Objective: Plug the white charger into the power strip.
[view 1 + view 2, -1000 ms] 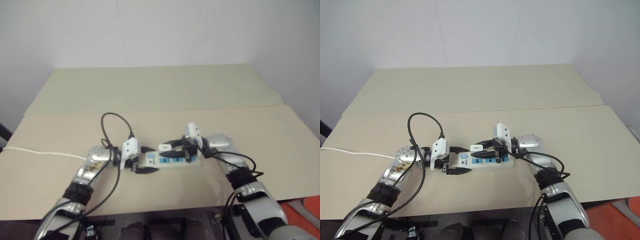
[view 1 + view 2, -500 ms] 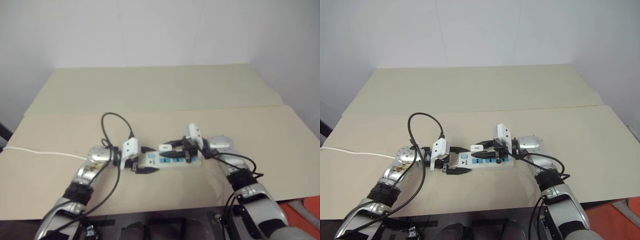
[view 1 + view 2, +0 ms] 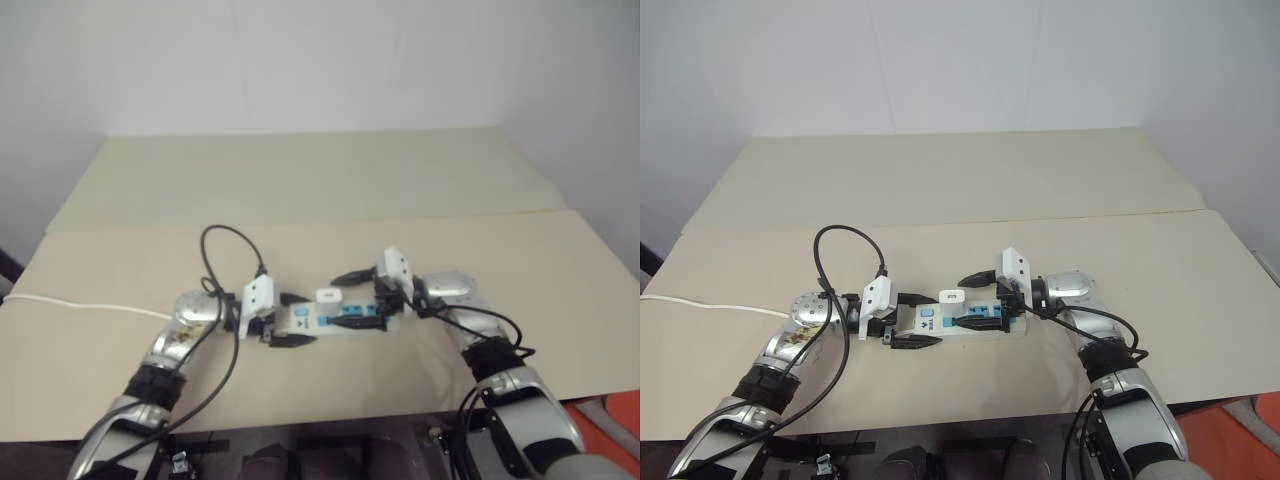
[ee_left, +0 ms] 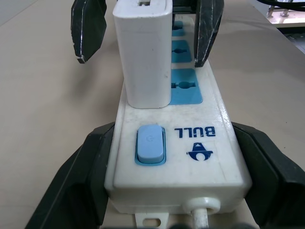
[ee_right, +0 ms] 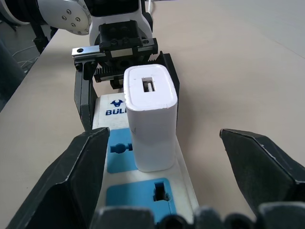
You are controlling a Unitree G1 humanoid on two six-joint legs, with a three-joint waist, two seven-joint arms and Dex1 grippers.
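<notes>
The white charger stands upright in the power strip, seated in the socket nearest the strip's blue switch. A small slot shows on the charger's top face. The two blue sockets farther along the strip are bare.

The power strip lies flat on the tan table, roughly midway between the robot's two arms. Its thin white cord runs off toward the table's left edge.

The left gripper is clamped on the switch end of the strip, one black finger pressed against each long side.

The right gripper reaches in from the opposite end. Its two black fingers are spread wide, one on either side of the charger and clear of it, touching neither the charger nor the strip's sides in the wrist view.

A black cable loops above the left arm.
</notes>
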